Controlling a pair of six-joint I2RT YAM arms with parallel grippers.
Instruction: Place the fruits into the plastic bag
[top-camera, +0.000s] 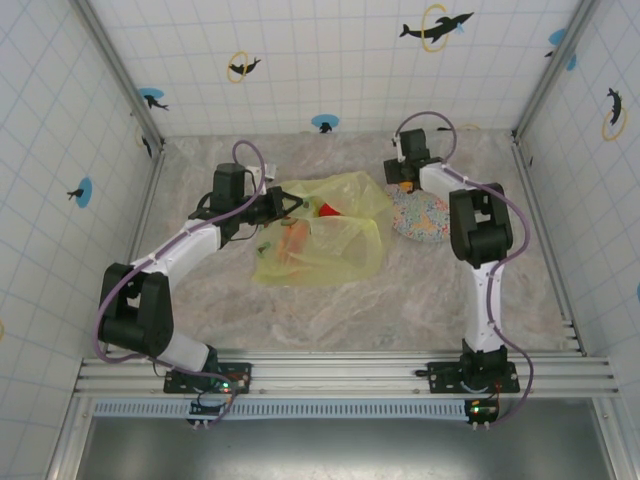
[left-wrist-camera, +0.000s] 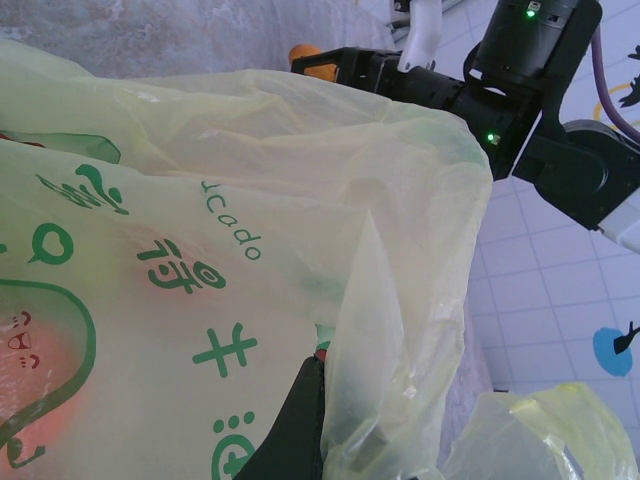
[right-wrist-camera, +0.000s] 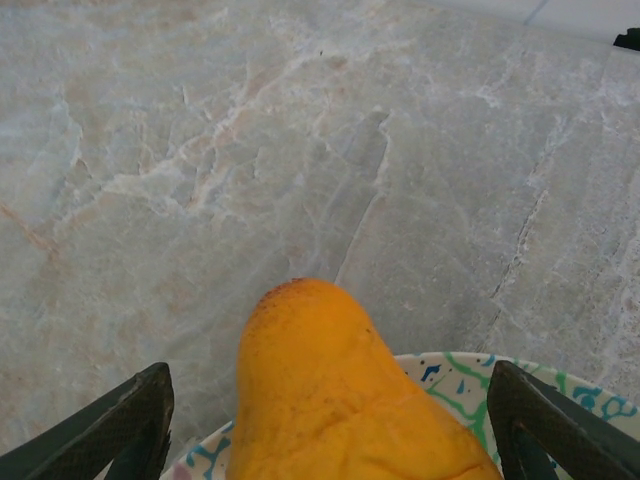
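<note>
Right gripper (right-wrist-camera: 325, 385): wide open over the plate (right-wrist-camera: 455, 372), one finger on each side of the orange fruit (right-wrist-camera: 340, 410), with a gap showing on both sides and nothing gripped yet.
Fruit to fingers: the orange fruit sits midway between the two fingers, so closing should catch it without a sideways shift.
Long axis: the fruit seems to run lengthwise away from the wrist, narrow end forward. The fingers would then close across its shorter width, though its near end is cut off by the frame.
Left gripper (top-camera: 283, 205): closed on the near-left edge of the bag (top-camera: 335, 235). In the left wrist view the film drapes over its dark finger (left-wrist-camera: 300, 425) and is held up.
Fruits already in: a red fruit (top-camera: 328, 210) and an orange-toned one (top-camera: 295, 240) show through the film.
Bag from plate: the bag lies on the table (top-camera: 330, 310) just beside the plate, toward the robot's left.
Nearer arm: the right arm is on the fruit, while the left arm is taken up with the bag.
Coming move, as I judge it: close, lift, then carry leftward to the bag.
</note>
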